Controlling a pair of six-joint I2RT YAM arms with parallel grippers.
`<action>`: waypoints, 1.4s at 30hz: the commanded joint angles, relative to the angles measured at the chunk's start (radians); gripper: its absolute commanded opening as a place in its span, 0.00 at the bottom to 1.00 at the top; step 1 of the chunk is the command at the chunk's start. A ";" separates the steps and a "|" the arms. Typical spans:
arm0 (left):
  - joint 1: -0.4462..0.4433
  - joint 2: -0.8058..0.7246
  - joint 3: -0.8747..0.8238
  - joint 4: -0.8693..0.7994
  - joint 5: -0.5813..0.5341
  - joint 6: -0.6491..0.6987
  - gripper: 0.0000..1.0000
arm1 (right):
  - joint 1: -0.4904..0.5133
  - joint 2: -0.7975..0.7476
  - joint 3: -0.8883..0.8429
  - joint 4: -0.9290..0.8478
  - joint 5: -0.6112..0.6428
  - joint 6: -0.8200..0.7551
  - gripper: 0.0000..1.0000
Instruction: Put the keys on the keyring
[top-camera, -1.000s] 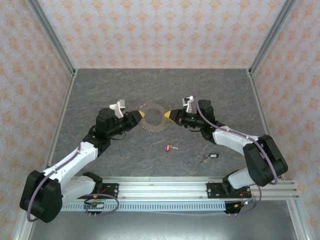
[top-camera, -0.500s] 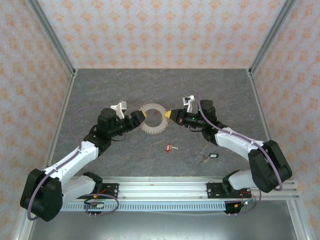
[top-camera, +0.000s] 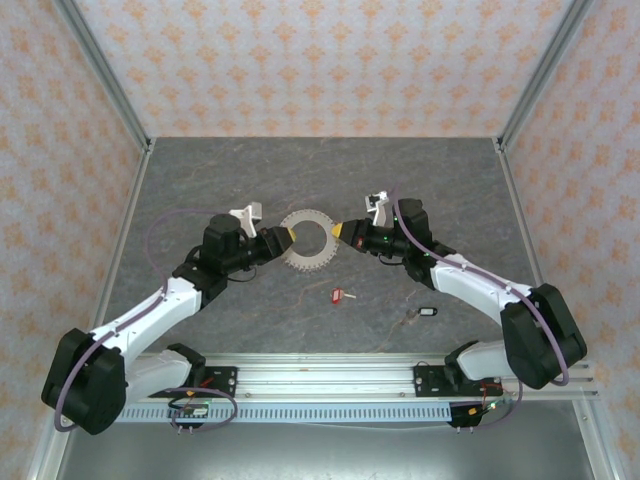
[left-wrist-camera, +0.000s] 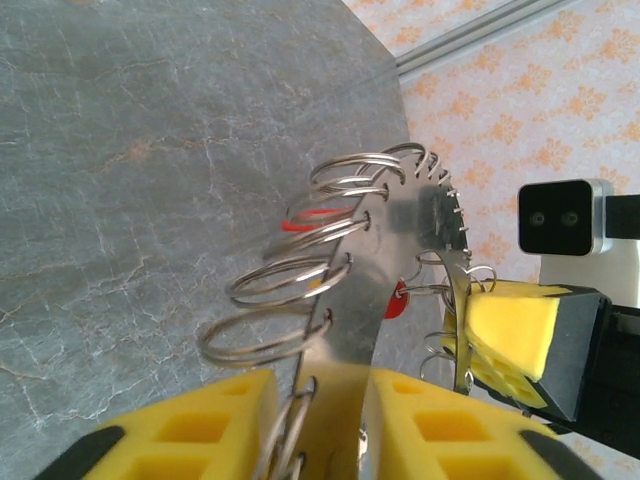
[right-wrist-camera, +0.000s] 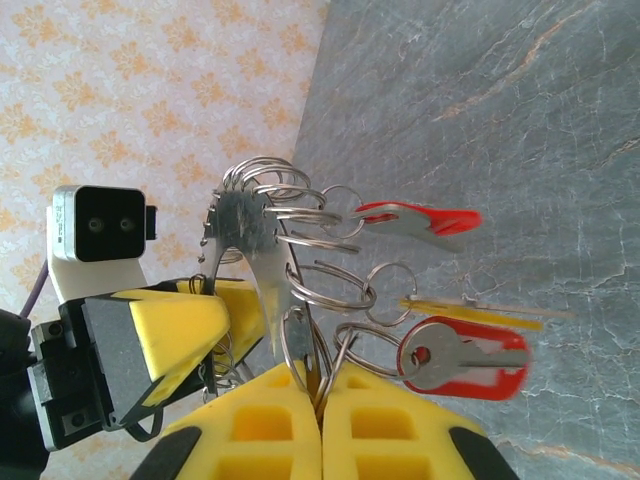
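The keyring (top-camera: 305, 238), a flat grey metal hoop edged with small split rings, hangs above the table between both grippers. My left gripper (top-camera: 287, 237) has its yellow pads on either side of the hoop's left rim (left-wrist-camera: 400, 230), and the band and split rings fill the gap between them (left-wrist-camera: 320, 400). My right gripper (right-wrist-camera: 322, 385) is shut on the right rim (right-wrist-camera: 245, 235). Two red-tagged keys (right-wrist-camera: 415, 220) (right-wrist-camera: 460, 358) and a pale yellow one (right-wrist-camera: 480, 310) dangle from its rings. A loose red key (top-camera: 340, 295) and a black-tagged key (top-camera: 425, 313) lie on the table.
The grey stone-patterned tabletop (top-camera: 320, 170) is bounded by patterned walls and metal posts. The rail (top-camera: 320, 375) with both arm bases runs along the near edge. The two loose keys lie between the hoop and that rail.
My left gripper opened a little around the hoop's left rim and shifted slightly right. The right gripper kept its hold.
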 joint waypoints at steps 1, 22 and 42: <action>-0.009 0.016 0.034 0.059 0.027 0.016 0.38 | 0.008 -0.016 0.046 0.024 0.009 -0.024 0.06; -0.012 -0.005 0.032 0.128 0.008 0.025 0.00 | 0.006 -0.038 0.026 0.002 0.089 -0.053 0.25; -0.019 -0.058 0.039 0.334 0.128 0.246 0.00 | 0.029 -0.470 -0.298 0.096 0.430 -0.671 0.41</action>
